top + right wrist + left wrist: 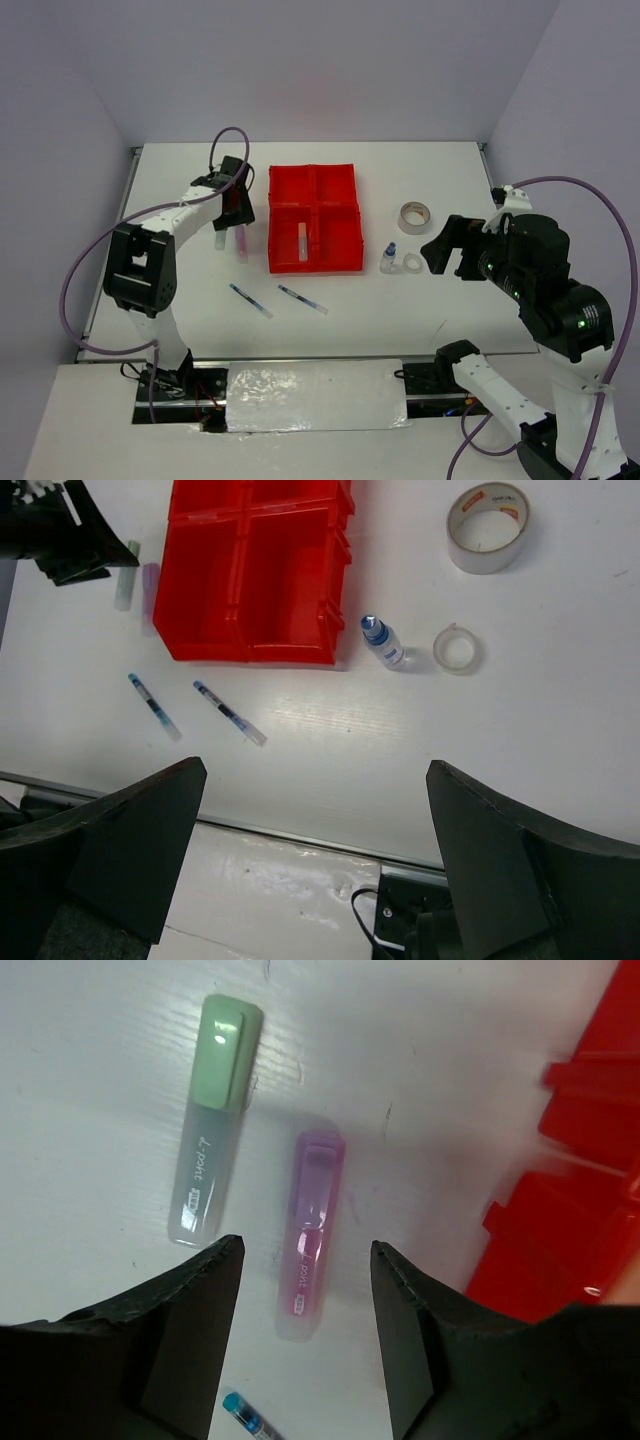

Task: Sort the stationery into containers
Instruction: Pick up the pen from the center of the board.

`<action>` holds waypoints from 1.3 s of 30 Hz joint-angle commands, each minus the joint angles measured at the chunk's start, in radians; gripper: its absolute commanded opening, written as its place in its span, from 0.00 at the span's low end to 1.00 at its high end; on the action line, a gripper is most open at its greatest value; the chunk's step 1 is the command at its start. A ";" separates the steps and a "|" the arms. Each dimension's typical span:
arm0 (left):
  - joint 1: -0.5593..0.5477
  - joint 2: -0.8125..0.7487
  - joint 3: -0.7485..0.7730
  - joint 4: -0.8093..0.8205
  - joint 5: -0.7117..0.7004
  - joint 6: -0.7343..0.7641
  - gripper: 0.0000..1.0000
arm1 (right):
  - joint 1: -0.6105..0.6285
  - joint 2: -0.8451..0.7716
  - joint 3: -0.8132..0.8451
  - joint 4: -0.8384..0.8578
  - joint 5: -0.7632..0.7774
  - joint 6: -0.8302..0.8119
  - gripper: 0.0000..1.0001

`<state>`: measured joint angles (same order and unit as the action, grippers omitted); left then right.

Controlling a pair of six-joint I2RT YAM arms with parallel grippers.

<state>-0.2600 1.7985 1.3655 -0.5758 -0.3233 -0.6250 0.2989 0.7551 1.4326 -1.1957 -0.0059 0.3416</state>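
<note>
The red four-compartment tray [330,266] stands mid-table, with a pale orange stick [303,242] in its near-left compartment. My left gripper [232,207] is open and empty, just left of the tray. In the left wrist view its jaws [305,1260] straddle the near end of the pink stick [313,1230]. The green stick [213,1120] lies beside it to the left. Two thin pens [250,300] [302,299] lie in front of the tray. The blue-capped bottle [389,258], white ring [412,263] and tape roll [414,215] lie right of the tray. My right gripper [450,250] is open, empty and raised, near the ring.
The right wrist view shows the tray [250,652], bottle [382,642], ring [456,648], tape roll [487,526], both pens [153,706] [229,712] and the table's near edge [300,835]. Walls close the table at the back and sides.
</note>
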 commanded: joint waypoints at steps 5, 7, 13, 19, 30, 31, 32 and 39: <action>-0.002 0.055 -0.058 0.080 0.059 0.005 0.62 | 0.006 0.007 -0.001 0.031 -0.023 -0.009 0.99; -0.002 0.074 -0.078 0.100 0.072 0.008 0.61 | 0.006 0.009 -0.003 0.031 -0.029 -0.004 0.99; -0.002 0.107 -0.132 0.128 0.084 -0.001 0.50 | 0.005 0.016 -0.006 0.044 -0.045 0.005 0.99; -0.004 0.114 -0.181 0.149 0.070 -0.007 0.25 | 0.006 0.033 0.009 0.051 -0.045 0.004 0.99; -0.076 -0.253 -0.033 0.090 0.102 -0.051 0.00 | 0.008 0.053 0.017 0.064 -0.039 0.007 0.99; -0.125 -0.273 -0.005 0.091 0.093 -0.058 0.00 | 0.006 0.053 0.011 0.068 -0.040 0.011 0.99; -0.149 -0.289 0.004 0.099 0.081 -0.067 0.00 | 0.006 0.052 0.002 0.073 -0.040 0.013 0.99; -0.327 -0.225 0.047 0.142 0.092 -0.195 0.00 | 0.008 0.082 0.014 0.091 -0.046 0.025 0.99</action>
<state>-0.5529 1.4868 1.4166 -0.4145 -0.2298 -0.7471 0.2989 0.8154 1.4322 -1.1648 -0.0422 0.3580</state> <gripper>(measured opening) 0.349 0.994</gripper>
